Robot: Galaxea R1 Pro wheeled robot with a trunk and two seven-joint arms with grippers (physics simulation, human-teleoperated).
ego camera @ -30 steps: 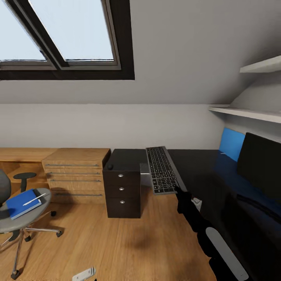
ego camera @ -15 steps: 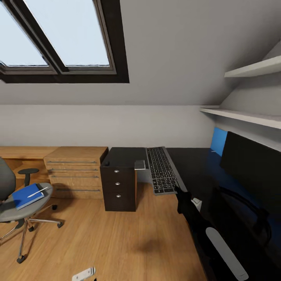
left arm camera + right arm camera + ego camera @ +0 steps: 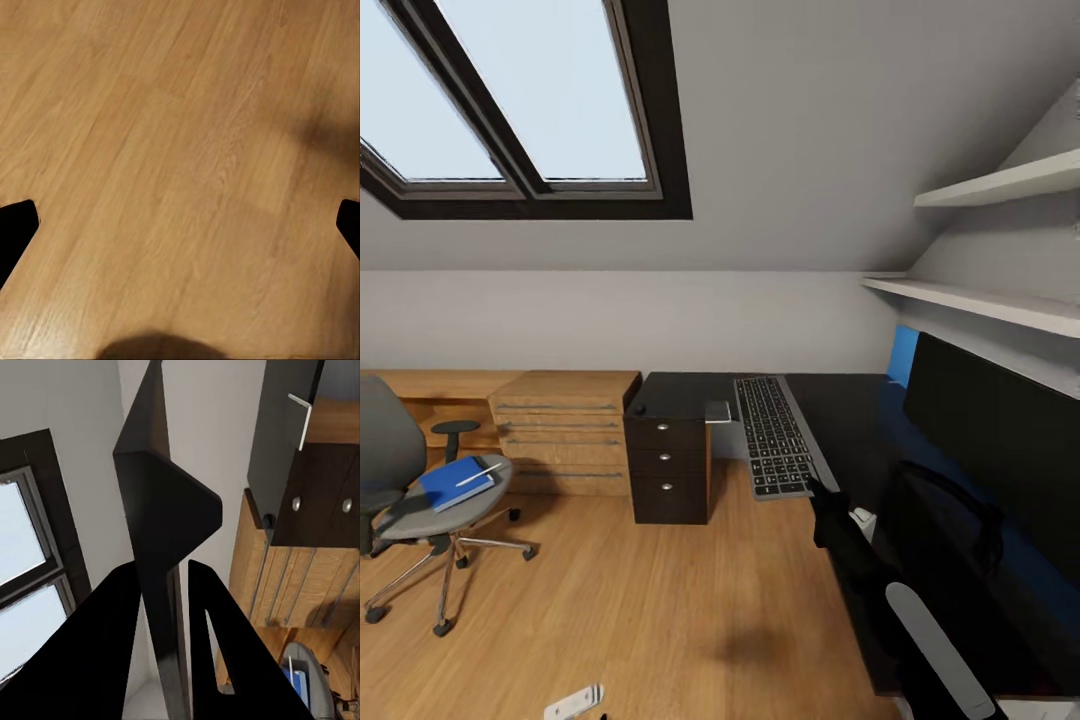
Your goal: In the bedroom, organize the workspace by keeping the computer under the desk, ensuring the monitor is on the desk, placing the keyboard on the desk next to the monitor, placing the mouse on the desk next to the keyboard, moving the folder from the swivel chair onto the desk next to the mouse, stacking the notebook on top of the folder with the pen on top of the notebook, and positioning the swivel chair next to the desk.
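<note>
- Two views show the right end effector pinching the keyboard by its near end; from the head, the keyboard is lifted beside the desk, near the monitor; I think it goes down on the desk next; the folder and pen wait on the swivel chair; the whole picture has turned since before.
- Right wrist: the end effector squeezes the keyboard's thin edge.
- Left wrist: wide-apart fingertips over bare floor.
</note>
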